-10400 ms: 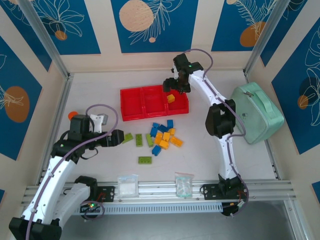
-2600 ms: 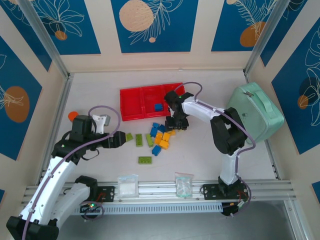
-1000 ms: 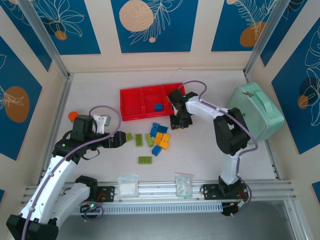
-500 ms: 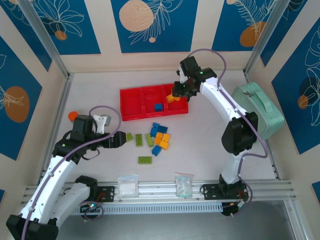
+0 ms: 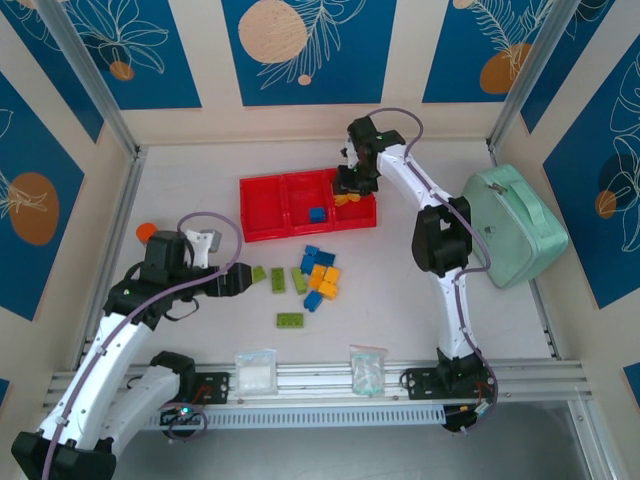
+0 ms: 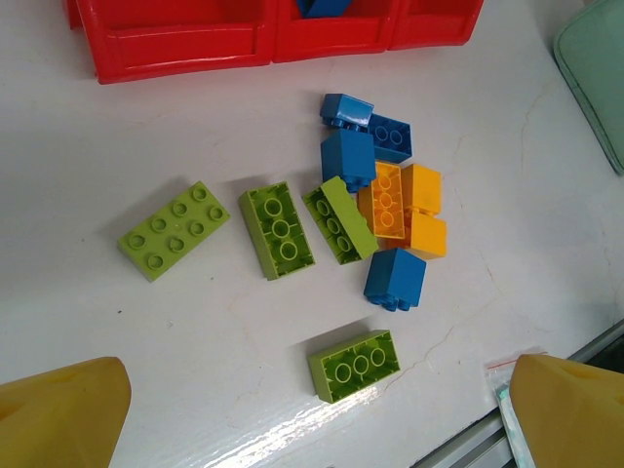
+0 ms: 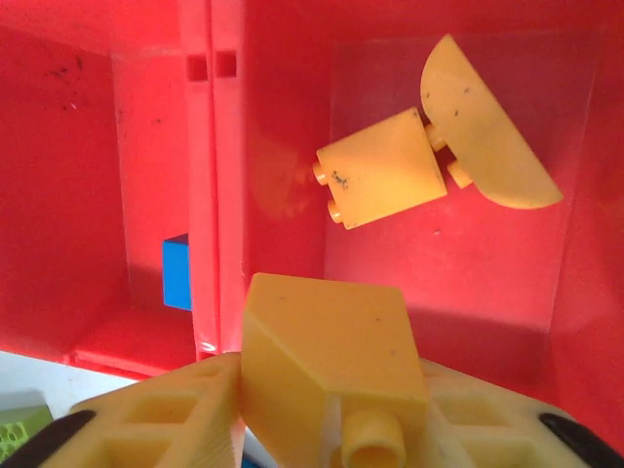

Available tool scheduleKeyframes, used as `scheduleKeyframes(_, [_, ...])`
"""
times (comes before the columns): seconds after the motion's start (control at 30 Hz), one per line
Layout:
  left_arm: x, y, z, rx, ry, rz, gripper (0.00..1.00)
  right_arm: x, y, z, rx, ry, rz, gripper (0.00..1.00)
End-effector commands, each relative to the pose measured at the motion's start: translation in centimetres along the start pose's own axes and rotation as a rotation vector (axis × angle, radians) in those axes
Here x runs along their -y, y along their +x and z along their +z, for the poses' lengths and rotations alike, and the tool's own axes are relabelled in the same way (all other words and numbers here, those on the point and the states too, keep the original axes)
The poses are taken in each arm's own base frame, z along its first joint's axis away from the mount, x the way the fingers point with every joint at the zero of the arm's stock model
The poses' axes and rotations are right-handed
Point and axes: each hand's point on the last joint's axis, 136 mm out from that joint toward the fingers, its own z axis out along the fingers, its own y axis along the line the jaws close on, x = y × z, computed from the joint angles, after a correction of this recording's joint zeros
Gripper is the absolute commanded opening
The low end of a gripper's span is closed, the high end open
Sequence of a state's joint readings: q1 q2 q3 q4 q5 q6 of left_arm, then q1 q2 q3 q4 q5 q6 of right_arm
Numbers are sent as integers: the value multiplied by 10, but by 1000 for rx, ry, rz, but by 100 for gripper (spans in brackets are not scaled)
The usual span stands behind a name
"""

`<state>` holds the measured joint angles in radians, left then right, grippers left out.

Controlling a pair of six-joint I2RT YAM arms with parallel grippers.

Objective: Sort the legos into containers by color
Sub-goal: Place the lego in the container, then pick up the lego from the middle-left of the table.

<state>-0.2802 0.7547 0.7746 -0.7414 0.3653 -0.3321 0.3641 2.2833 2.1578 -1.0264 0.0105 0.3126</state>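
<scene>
A: What are we seeing at the far left?

B: We are looking at an orange-capped bottle [image 5: 146,231] near the left wall. Just right of it, our left hand [image 5: 243,279] is hovering well above the white surface [image 5: 420,300]. Its fingers [image 6: 58,414] are standing wide apart with nothing between them.

A: And where are we finding the loose legos?

B: They are lying just right of that hand, in front of the red tray [image 5: 262,222]. Four lime green bricks [image 6: 279,230] are taking the left side, one of them lying apart toward the near edge. Four blue bricks [image 6: 347,158] and three yellow-orange bricks [image 6: 421,213] are bunching together to their right, touching one another.

A: What are we noting inside the tray?

B: A single blue brick [image 5: 317,213] is sitting in the middle compartment. In the right compartment a square yellow-orange brick [image 7: 380,168] is lying on its side, touching a half-round yellow piece [image 7: 487,132].

A: And our right hand?

B: Our right hand [image 5: 350,188] is hanging over that right compartment, toward its near wall. A tilted yellow-orange brick [image 7: 327,361] is sitting between its fingers [image 7: 146,424] and seems to be touching both. We cannot tell whether they are clamping it or letting it go. Farther right, a mint-green case [image 5: 510,225] is resting against the right wall.
</scene>
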Motion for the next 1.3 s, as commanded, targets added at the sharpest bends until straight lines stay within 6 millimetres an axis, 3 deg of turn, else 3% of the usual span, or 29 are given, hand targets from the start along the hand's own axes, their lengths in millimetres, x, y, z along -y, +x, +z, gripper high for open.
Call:
scheduleKeyframes(0.0, [3, 2, -1, -10, 6, 14, 99, -10, 6, -11, -5, -43, -6, 49])
scheduleKeyframes(0.13, [3, 3, 0, -18, 7, 12, 99, -15, 7, -26, 24, -46, -9, 66])
scheduleKeyframes(0.3, [2, 3, 0, -19, 1, 10, 99, -27, 9, -56, 72, -65, -26, 75])
scheduleKeyframes(0.43, [3, 3, 0, -15, 5, 14, 100, -37, 20, -81, 112, -70, -48, 84])
scheduleKeyframes(0.47, [3, 3, 0, -15, 6, 13, 99, -38, 25, -87, 122, -65, -50, 93])
scheduleKeyframes(0.53, [2, 3, 0, -12, 3, 12, 99, -39, 36, -99, 133, -61, -54, 99])
scheduleKeyframes(0.7, [3, 5, 2, -24, 6, 11, 99, -30, 72, -120, 154, -60, -43, 99])
scheduleKeyframes(0.93, [13, 16, 15, -111, 20, 33, 99, 1, 125, -141, 184, -107, 18, 99])
scheduleKeyframes(1.1, [28, 33, 37, -222, -61, 126, 99, 20, 154, -148, 208, -173, 76, 99])
scheduleKeyframes(1.27, [61, 41, 77, -317, -143, 253, 99, 37, 175, -152, 225, -171, 103, 99])
